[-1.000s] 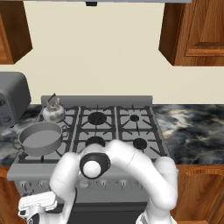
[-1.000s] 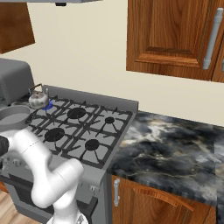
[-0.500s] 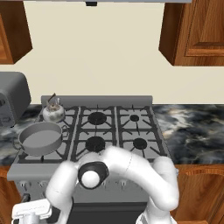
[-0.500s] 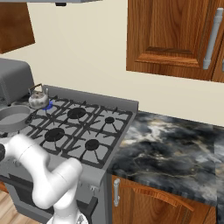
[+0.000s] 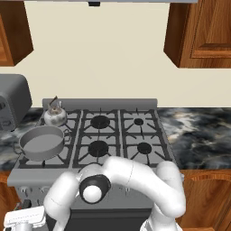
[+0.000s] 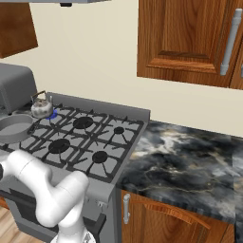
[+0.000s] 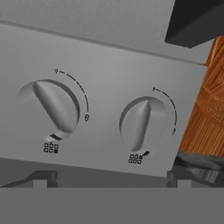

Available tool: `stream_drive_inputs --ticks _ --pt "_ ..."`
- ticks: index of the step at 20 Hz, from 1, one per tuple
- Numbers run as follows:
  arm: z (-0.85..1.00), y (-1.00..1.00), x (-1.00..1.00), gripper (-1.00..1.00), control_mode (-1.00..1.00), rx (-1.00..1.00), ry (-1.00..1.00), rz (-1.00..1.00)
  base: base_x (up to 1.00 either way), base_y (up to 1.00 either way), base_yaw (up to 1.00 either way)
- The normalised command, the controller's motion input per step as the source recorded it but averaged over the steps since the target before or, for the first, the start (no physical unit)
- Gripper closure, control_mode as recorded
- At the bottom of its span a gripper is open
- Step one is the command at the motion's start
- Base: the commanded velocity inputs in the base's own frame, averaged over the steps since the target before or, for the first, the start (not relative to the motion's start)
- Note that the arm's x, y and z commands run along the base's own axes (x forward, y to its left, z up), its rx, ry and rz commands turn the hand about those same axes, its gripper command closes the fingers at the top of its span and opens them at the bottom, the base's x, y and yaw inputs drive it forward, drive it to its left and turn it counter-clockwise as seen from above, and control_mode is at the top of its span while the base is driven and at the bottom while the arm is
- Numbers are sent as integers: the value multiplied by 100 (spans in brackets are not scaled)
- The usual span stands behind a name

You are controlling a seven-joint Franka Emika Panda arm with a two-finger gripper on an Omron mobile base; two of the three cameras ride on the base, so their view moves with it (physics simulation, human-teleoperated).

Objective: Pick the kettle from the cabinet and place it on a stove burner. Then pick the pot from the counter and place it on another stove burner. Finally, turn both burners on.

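The kettle (image 5: 55,116) is set on the stove's (image 5: 149,134) back left burner, where a small blue flame is seen in the right base view. The pot (image 5: 41,143) is placed on the front left burner, just before the kettle. The claw's (image 7: 109,177) fingers are spread wide before two grey knobs (image 7: 56,106) on the stove front.

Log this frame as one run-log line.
stage: burner ignition | kettle: back-left burner, flame visible in right base view | pot: front-left burner | tool: open, facing two stove knobs
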Motion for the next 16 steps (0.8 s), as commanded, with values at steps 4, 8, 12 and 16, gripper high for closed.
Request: stream_drive_inputs --ticks 4,8,12,16 --pt "-18 20 19 -100 -100 3 3 0 0 0 0" --pt "-14 4 28 -100 -100 3 2 0 0 0 0" --pt "-14 7 21 -100 -100 2 0 0 0 0 0" --pt "-4 27 10 -100 -100 1 0 -2 0 0 0"
